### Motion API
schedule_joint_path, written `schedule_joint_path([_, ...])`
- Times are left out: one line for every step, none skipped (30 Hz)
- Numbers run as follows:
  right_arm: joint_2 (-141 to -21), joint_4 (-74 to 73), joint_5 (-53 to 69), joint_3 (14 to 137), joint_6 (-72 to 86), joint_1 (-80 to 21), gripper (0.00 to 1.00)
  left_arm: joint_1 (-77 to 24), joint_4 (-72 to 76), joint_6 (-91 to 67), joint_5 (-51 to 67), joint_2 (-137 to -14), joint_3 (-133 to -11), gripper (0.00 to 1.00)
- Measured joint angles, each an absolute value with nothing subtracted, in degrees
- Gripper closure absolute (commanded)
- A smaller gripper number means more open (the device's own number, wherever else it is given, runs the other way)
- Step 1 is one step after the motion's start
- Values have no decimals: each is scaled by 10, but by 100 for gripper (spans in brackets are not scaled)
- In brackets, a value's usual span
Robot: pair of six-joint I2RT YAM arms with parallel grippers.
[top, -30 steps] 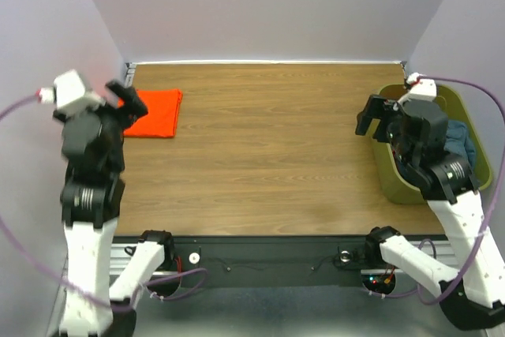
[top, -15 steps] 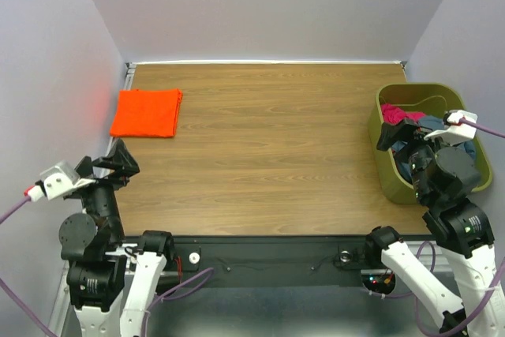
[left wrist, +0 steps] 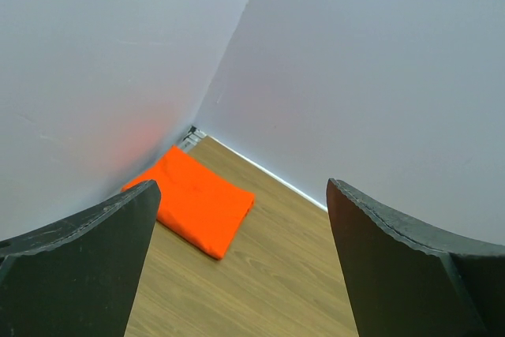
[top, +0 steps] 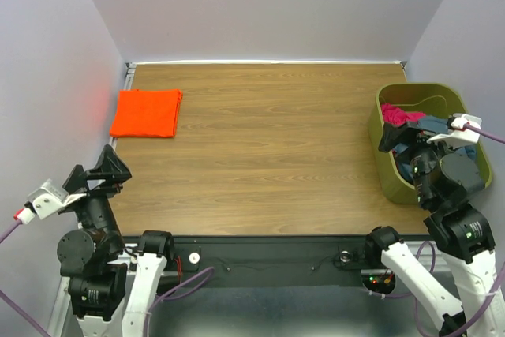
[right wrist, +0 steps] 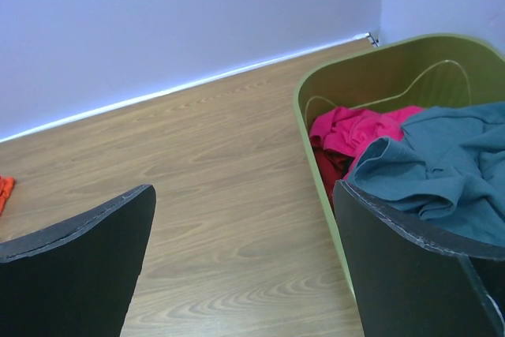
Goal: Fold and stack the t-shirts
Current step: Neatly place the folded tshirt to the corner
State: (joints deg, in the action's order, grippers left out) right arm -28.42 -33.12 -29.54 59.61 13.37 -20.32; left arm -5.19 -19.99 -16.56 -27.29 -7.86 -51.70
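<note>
At the right of the wooden table (top: 268, 147), an olive-green plastic tub (top: 382, 165) is seen against the right wall. Crumpled shirts are held inside it: a slate blue-grey t-shirt (right wrist: 442, 167) is heaped at the nearer end, and a magenta-pink t-shirt (right wrist: 355, 132) is bunched at the farther end, against the tub's left wall, with a dark red cloth showing beneath it. The first two are touching, with the blue-grey cloth partly lying over the pink. All are contained below the rim, as far as can be told. In the overhead view the near part of the tub is hidden by the right arm.

The right gripper (top: 402, 138) is held above the tub's near left edge. Its jaws are spread wide and nothing is held between them; in the wrist view, bare table and the tub are seen between the two dark fingers (right wrist: 75, 266).

The left gripper (top: 99, 175) is raised over the table's near left edge, well apart from any cloth. Its jaws are likewise fully spread and nothing is gripped; its fingers (left wrist: 75, 270) are pointed toward the far left corner.

At that far left corner, a bright orange t-shirt (top: 147, 112) is laid flat, folded into a neat rectangle, just beside the left wall. It is well apart from the tub, with the bare wood between them. The table is enclosed by pale walls (top: 268, 5) at the left, back and right.
</note>
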Motion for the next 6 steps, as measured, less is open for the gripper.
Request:
schedule_joint_path([-283,-328,-295,596,133,-203,0,-52,-199,-166,-274,-77,-517,1])
schedule_joint_path([-282,-327,-295,596,132,-203,0,-52,-195,-167,-276,-76,-516,1])
schedule_joint_path([-282,-326,-295,596,132,-203,0,-52,-193,-168,-277,-74,-515,1])
schedule_joint_path([-282,-325,-295,596,132,-203,0,-52,-191,-168,-278,-72,-513,1])
schedule_joint_path([-282,-325,-295,596,132,-203,0,-52,-190,-170,-280,-71,-512,1])
schedule_joint_path([-282,-325,-295,596,132,-203,0,-52,-188,-170,-281,-70,-510,1])
